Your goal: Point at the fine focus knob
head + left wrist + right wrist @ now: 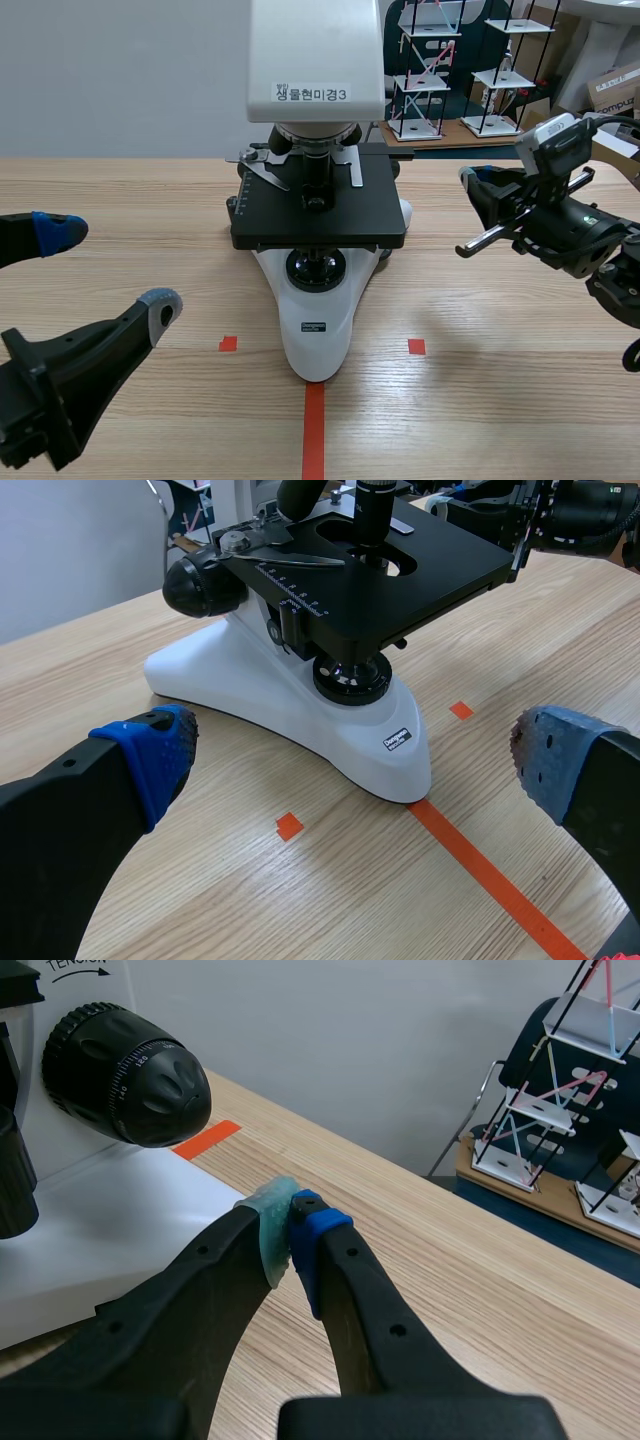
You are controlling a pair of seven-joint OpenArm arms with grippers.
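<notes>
A white and black microscope (316,300) stands mid-table with its black stage (318,205) facing me. In the right wrist view its black focus knob (125,1075) has the smaller fine knob (172,1080) at its centre. My right gripper (290,1232) is shut on nothing, its tips a short way from that knob and not touching it. In the scene view the right gripper (471,180) hangs beside the stage's right edge. My left gripper (110,268) is open at the near left, well short of the microscope. The left wrist view shows the opposite knob (200,585).
Small white and black shelf models (430,70) stand on a board at the back right, beyond the table edge. A cardboard box (615,90) sits at the far right. Orange-red tape marks lie in front of the microscope base.
</notes>
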